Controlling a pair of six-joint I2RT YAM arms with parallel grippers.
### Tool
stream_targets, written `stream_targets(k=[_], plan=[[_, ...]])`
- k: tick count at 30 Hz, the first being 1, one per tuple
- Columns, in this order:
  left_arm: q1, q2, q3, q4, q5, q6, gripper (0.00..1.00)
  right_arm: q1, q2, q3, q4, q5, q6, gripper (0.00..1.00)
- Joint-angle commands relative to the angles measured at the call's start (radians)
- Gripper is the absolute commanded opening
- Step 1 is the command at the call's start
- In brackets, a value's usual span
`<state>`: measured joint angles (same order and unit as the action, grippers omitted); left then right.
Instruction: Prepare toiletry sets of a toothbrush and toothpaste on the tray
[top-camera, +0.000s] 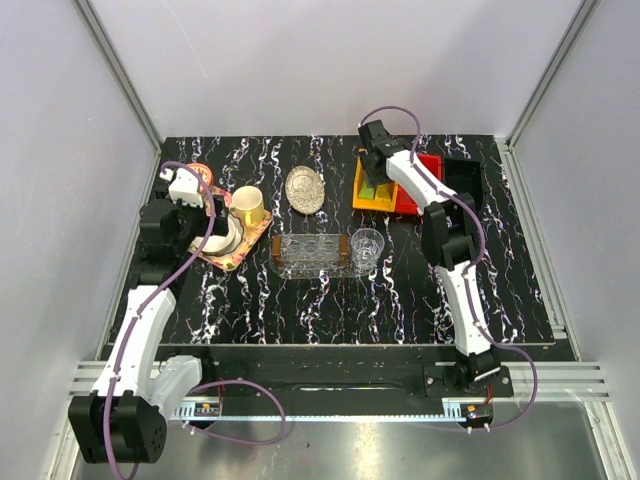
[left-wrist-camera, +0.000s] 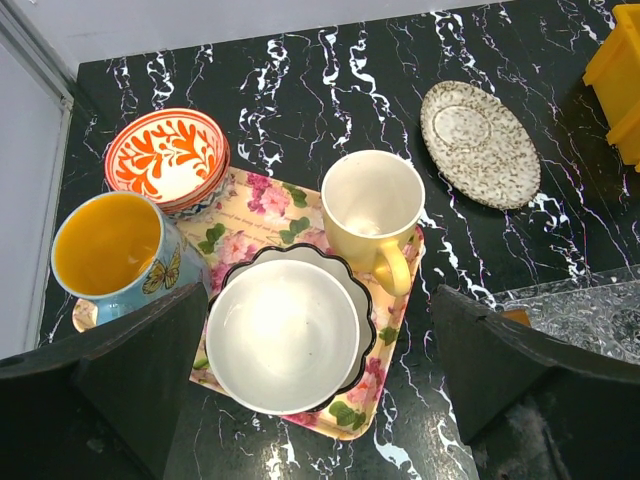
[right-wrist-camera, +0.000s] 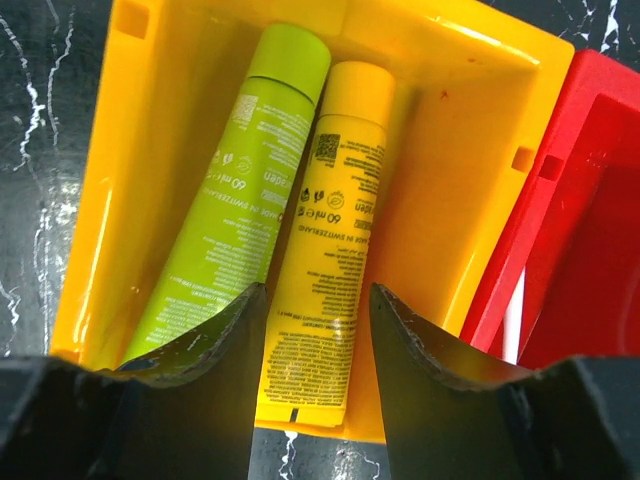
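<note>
The lime green toothpaste tube and the orange-yellow toothpaste tube lie side by side in a yellow bin. My right gripper is open just above the bin, its fingers either side of the orange-yellow tube's lower end. It also shows in the top view. A slim white strip, perhaps the toothbrush, shows in the red bin, mostly hidden. The clear rectangular tray lies mid-table. My left gripper is open and empty above a floral tray.
The floral tray holds a white bowl and a yellow mug; an orange bowl and a blue cup stand beside it. A round silvery dish, a clear glass and a black bin are nearby.
</note>
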<state>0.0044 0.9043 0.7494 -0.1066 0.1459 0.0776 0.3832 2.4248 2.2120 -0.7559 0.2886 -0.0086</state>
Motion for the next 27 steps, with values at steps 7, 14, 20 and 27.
stream_targets(k=[7, 14, 20, 27], plan=[[0.002, -0.013, -0.007, 0.061, 0.009, -0.001, 0.99, -0.003, 0.031, 0.066, -0.019, 0.067, 0.033, 0.5], [0.002, -0.015, -0.01, 0.062, 0.006, 0.004, 0.99, -0.004, 0.056, 0.078, -0.028, 0.064, 0.036, 0.49], [0.002, -0.013, -0.01, 0.064, 0.003, 0.005, 0.99, -0.004, 0.08, 0.089, -0.037, 0.06, 0.044, 0.48], [0.002, -0.008, -0.01, 0.064, 0.003, 0.007, 0.99, -0.004, 0.105, 0.1, -0.048, 0.061, 0.042, 0.49]])
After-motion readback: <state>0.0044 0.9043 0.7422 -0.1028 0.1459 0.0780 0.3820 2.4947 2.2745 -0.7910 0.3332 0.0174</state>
